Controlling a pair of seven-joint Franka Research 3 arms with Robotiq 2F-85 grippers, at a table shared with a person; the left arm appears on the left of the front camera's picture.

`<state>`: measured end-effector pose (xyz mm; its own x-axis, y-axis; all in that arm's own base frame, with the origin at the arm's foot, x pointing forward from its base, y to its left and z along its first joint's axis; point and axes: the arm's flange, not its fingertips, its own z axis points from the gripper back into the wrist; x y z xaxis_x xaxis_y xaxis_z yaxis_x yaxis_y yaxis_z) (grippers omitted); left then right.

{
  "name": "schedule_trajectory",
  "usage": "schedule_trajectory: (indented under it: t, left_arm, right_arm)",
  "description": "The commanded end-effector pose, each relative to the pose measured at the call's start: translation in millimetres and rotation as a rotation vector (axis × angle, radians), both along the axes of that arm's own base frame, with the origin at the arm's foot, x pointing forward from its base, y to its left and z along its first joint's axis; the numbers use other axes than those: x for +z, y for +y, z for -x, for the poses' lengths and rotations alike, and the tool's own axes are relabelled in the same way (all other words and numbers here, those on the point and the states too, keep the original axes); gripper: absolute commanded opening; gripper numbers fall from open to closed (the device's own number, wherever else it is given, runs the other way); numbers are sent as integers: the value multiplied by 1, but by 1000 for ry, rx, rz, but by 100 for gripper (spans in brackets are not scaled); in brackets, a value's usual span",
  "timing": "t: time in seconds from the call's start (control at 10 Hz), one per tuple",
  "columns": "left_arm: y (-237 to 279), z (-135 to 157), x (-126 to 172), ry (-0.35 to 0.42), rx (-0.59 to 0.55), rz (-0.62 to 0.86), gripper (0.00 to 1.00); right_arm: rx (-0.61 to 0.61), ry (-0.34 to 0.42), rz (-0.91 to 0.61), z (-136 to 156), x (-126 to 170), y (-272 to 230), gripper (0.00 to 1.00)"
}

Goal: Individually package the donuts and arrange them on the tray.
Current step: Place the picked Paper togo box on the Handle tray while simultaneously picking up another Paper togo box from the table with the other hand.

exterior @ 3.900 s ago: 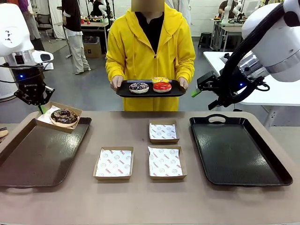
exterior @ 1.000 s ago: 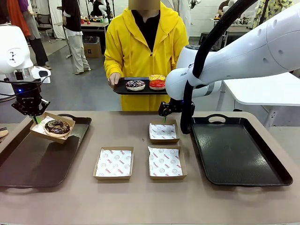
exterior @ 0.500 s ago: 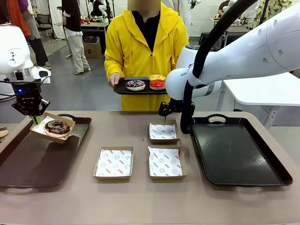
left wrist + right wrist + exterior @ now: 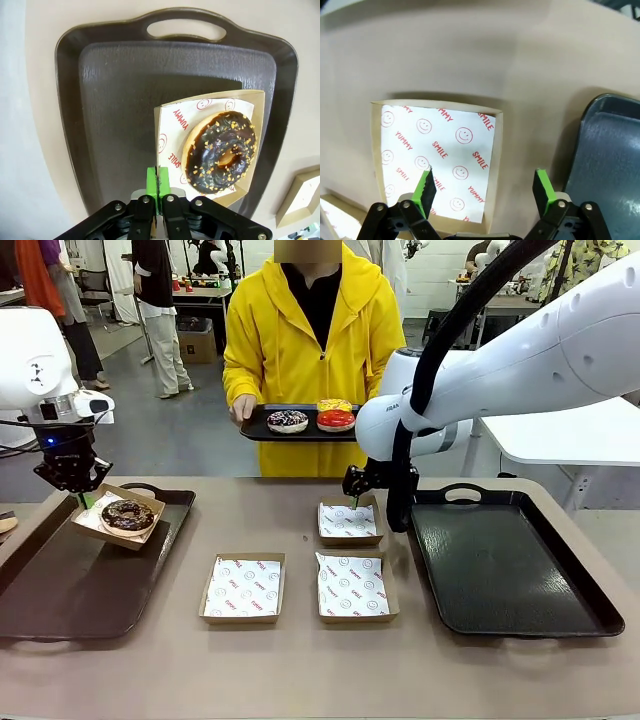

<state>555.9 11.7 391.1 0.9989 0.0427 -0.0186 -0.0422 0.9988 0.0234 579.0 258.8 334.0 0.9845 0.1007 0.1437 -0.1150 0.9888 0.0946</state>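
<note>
My left hand [image 4: 158, 187] is pinching the cardboard box [image 4: 212, 100] carrying the chocolate donut [image 4: 202, 160] over the brown tray [image 4: 115, 100], the pinched edge visible at its back left; my right hand [image 4: 483, 176] is hovering wide above an empty box [image 4: 437, 155].

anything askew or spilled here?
Nothing spilled. Only oddity: the box holding the chocolate donut is pinched by one wall in the left claw and looks tilted over the left tray. The empty boxes lie flat.

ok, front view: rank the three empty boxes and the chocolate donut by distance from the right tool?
1. far box, under the right tool
2. near middle box
3. near left box
4. chocolate donut, far left
</note>
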Motion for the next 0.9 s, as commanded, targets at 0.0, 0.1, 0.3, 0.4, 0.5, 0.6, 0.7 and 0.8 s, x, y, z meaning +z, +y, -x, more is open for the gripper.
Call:
schedule_trajectory:
  t: [0.0, 0.1, 0.3, 0.4, 0.5, 0.6, 0.7, 0.8]
  left_arm:
    - [8, -11, -4, -15, -26, 17, 1]
    - [11, -14, -7, -16, -19, 16, 1]
    - [20, -21, -12, -9, 5, 29, 1]
    - [22, -23, -14, -6, 11, 33, 1]
    - [22, -24, -15, -5, 14, 37, 1]
    - [21, -24, -15, -5, 9, 37, 1]
    - [22, -23, -15, -2, 5, 42, 48]
    - [22, -23, -15, -2, 2, 45, 59]
  right_arm:
    - [-16, -1, 25, -8, -6, 9, 100]
    - [-15, 9, 28, -9, -9, 9, 100]
    - [-22, 27, 29, -13, -15, 9, 100]
    - [-24, 35, 31, -14, -17, 9, 100]
    - [-23, 42, 32, -14, -18, 9, 100]
    - [-17, 49, 28, -14, -18, 8, 98]
    - [-17, 53, 26, -14, -18, 7, 42]
    - [-21, 52, 24, -14, -18, 8, 39]
